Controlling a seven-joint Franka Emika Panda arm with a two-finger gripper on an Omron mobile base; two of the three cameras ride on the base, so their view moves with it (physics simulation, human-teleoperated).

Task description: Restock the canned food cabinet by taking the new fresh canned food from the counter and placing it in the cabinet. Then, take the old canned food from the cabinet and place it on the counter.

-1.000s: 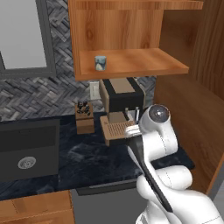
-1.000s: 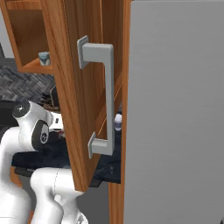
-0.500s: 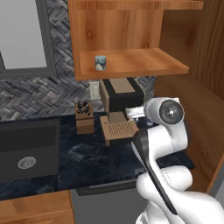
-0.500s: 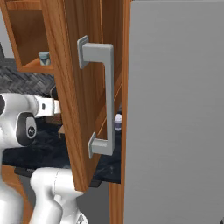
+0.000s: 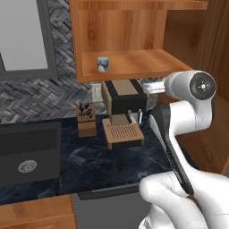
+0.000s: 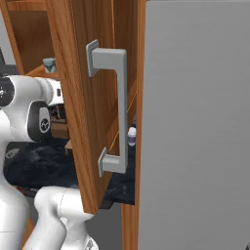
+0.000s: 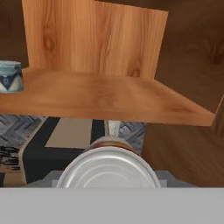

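Hand view is showing the new fresh canned food [image 7: 108,168] sitting right at the bottom, silvery top facing the camera. The finger tips themselves aren't visible past it, so the can being carried between the jaws is a fair guess, but honestly the grip can't be confirmed from these shots.

Just past the can, the front edge of the shelf board is running across at about the same level or slightly higher, with a coffee machine [image 5: 124,112] standing on the counter [image 5: 89,156] underneath. Over in the left base view, the arm is reaching in just under the cabinet [image 5: 129,40].

Furthest back, the old canned food [image 7: 9,77] is waiting on the far left of the shelf, well apart from the carried can.

To do this step well, the robot should probably be lifting a bit more so the can's base is clearing the shelf lip, then pushing forward over the bare middle-right wood and setting down flat, staying away from the teal can.
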